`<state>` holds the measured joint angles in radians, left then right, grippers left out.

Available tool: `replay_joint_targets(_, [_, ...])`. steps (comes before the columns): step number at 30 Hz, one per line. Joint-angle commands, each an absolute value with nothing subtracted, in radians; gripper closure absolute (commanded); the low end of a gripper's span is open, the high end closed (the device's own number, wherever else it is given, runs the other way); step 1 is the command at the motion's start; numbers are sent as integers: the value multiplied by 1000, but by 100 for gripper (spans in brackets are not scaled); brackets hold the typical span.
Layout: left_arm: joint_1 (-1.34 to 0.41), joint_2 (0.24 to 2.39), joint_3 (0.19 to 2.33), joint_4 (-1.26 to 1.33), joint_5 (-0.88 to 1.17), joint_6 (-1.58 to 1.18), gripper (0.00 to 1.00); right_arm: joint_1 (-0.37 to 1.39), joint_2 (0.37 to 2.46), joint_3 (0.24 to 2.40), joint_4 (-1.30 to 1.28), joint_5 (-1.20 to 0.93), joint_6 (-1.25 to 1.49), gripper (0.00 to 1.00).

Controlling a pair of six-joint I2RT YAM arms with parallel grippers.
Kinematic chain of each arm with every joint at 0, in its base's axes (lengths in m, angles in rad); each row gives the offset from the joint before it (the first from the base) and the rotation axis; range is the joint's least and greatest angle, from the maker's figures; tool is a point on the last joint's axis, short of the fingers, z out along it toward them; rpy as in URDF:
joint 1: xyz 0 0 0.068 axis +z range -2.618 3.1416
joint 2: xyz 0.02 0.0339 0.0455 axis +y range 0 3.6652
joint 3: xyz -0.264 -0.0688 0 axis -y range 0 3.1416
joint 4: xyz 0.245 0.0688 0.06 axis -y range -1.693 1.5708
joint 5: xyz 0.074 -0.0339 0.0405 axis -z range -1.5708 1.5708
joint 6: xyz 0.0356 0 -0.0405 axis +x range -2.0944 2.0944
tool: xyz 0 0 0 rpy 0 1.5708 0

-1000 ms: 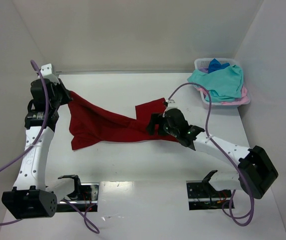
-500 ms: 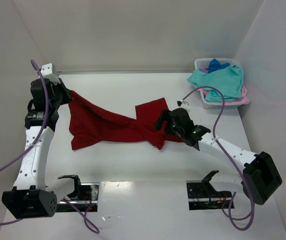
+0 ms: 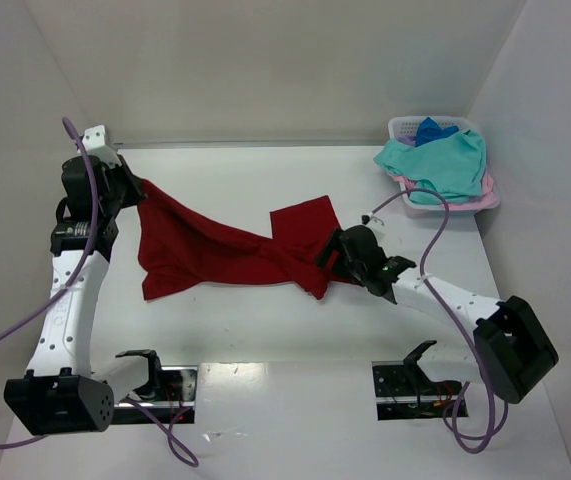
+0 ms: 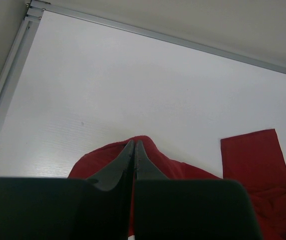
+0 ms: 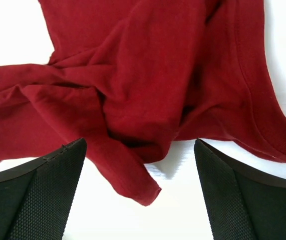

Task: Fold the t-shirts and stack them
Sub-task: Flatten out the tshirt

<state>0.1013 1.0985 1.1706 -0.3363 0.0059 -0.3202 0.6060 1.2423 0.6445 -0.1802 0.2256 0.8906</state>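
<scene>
A large dark red t-shirt (image 3: pixel 215 255) lies stretched across the table, its left corner lifted. My left gripper (image 3: pixel 131 190) is shut on that corner; in the left wrist view the closed fingertips (image 4: pixel 133 144) sit against the red cloth (image 4: pixel 183 167). My right gripper (image 3: pixel 337 258) hovers low over the crumpled right end, open. In the right wrist view its wide-apart fingers (image 5: pixel 47 175) flank a loose fold of the red t-shirt (image 5: pixel 132 100), touching nothing. A teal t-shirt (image 3: pixel 440 160), a blue one (image 3: pixel 430 130) and a pink one (image 3: pixel 455 203) are piled in the basket.
The pale slotted laundry basket (image 3: pixel 403 125) stands at the back right corner. White walls close in the table on three sides, with a metal rail (image 4: pixel 10 85) along its left edge. Purple cables loop from both arms.
My right gripper has moved slightly to the right and lower, still over the shirt's right end. The left gripper has held still.
</scene>
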Motion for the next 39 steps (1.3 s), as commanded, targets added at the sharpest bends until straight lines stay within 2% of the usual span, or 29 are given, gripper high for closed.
replay_joint_targets(1, [107, 1100, 1172, -287, 20, -334, 100, 598, 1249, 615, -152, 268, 934, 8])
replay_joint_targets(10, [107, 1100, 1172, -278, 20, -325, 100, 589, 1310, 615, -83, 278, 963, 18])
replay_joint_targets(15, [107, 1100, 1163, -278, 20, -325, 100, 589, 1321, 624, -74, 313, 954, 28])
replay_joint_targets(19, [107, 1109, 1163, -278, 20, -325, 100, 580, 1341, 624, -64, 322, 945, 39])
replay_joint_targets(27, [117, 1109, 1163, -278, 20, -325, 100, 569, 1399, 634, -34, 313, 945, 53])
replay_joint_targets(29, [117, 1109, 1163, -278, 20, -325, 100, 569, 1399, 634, -34, 324, 945, 53])
replay_joint_targets(32, [117, 1109, 1163, -278, 20, -325, 100, 569, 1408, 644, -34, 334, 945, 64])
replay_joint_targets(33, [117, 1109, 1163, -278, 20, -325, 100, 569, 1408, 653, -34, 344, 945, 72])
replay_joint_targets(34, [117, 1109, 1163, -278, 20, -325, 100, 569, 1408, 653, -34, 344, 945, 75])
replay_joint_targets(39, [117, 1109, 1163, -278, 29, -325, 100, 569, 1408, 686, -54, 365, 936, 83])
